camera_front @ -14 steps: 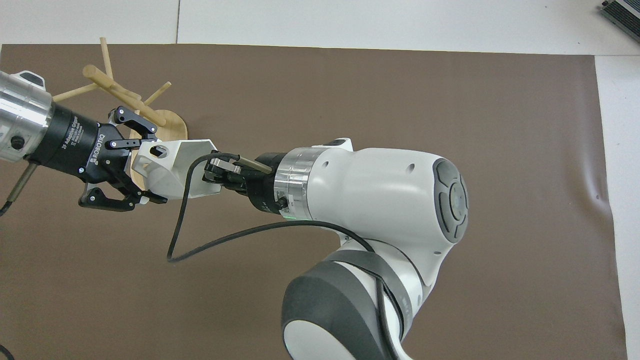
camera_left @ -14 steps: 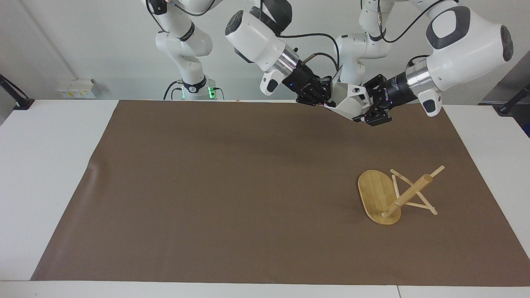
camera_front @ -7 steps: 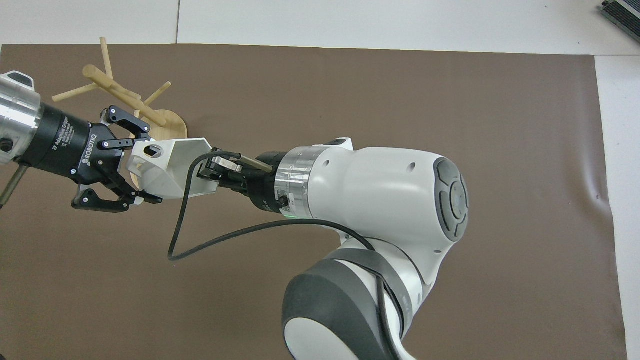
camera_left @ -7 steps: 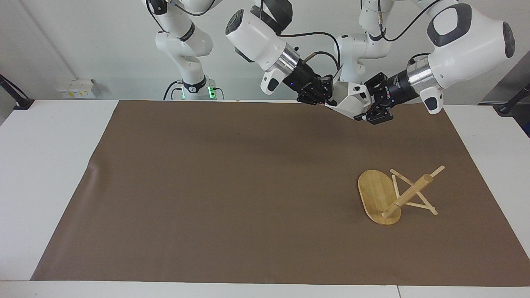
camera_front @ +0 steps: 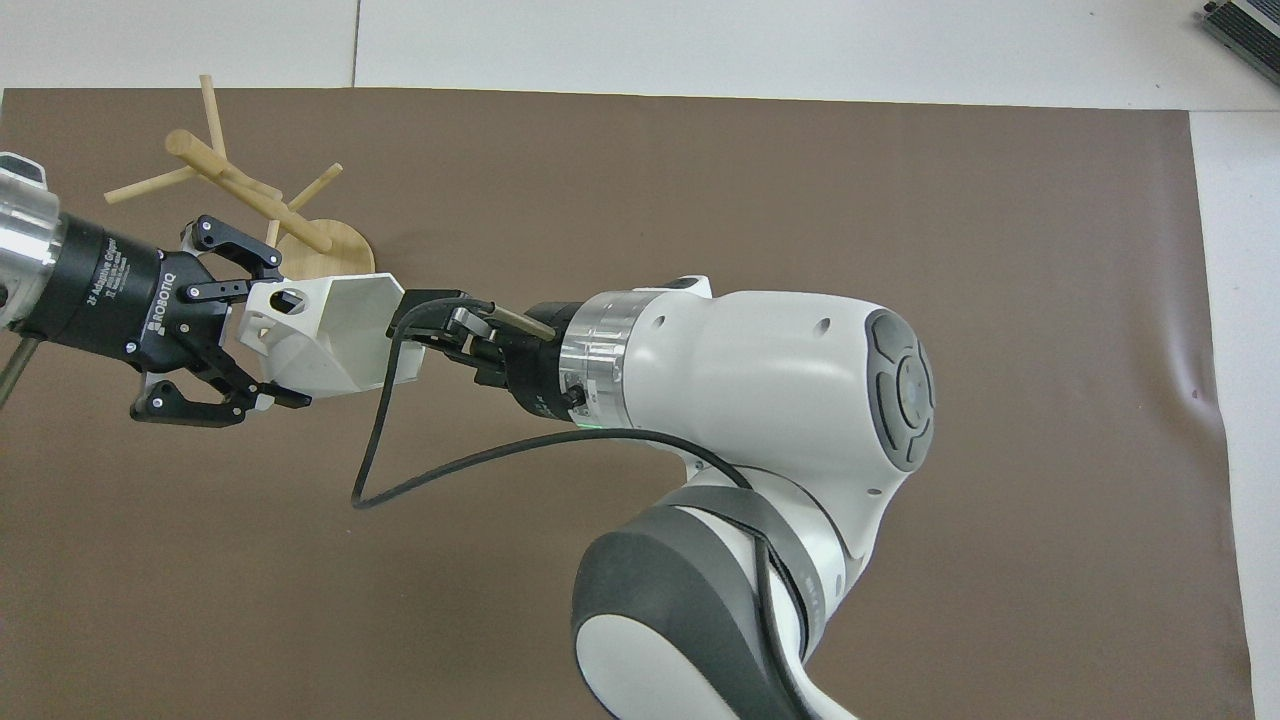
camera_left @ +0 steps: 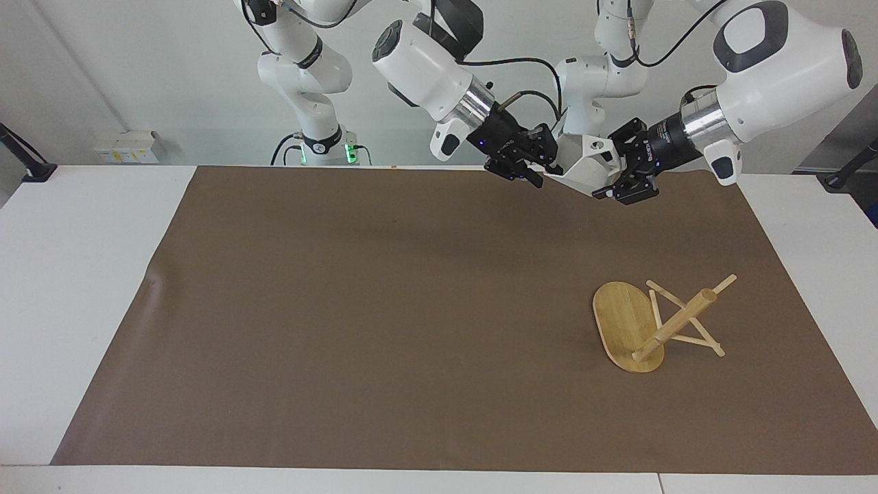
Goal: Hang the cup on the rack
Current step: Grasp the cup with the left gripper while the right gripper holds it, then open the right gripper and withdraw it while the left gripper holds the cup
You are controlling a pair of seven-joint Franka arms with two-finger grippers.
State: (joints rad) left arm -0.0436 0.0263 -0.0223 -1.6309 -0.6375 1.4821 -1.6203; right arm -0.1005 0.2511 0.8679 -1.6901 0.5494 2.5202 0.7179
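Observation:
The white faceted cup (camera_left: pixel 583 165) (camera_front: pixel 320 335) hangs in the air over the brown mat, lying on its side. My left gripper (camera_left: pixel 609 175) (camera_front: pixel 272 340) is shut on its handle end. My right gripper (camera_left: pixel 537 173) (camera_front: pixel 418 325) is open at the cup's rim, with no gap showing between them. The bamboo rack (camera_left: pixel 641 322) (camera_front: pixel 245 185) sits on the mat toward the left arm's end, with its post slanting in both views. In the overhead view the cup covers part of the rack's oval base.
The brown mat (camera_left: pixel 384 309) covers most of the white table (camera_left: pixel 82 274). A black cable (camera_front: pixel 400 480) loops from the right arm's wrist over the mat. The right arm's big elbow fills the middle of the overhead view.
My right gripper has opened and let go of the cup's rim. My left gripper has drawn the cup slightly away, toward the left arm's end. The rack has not moved.

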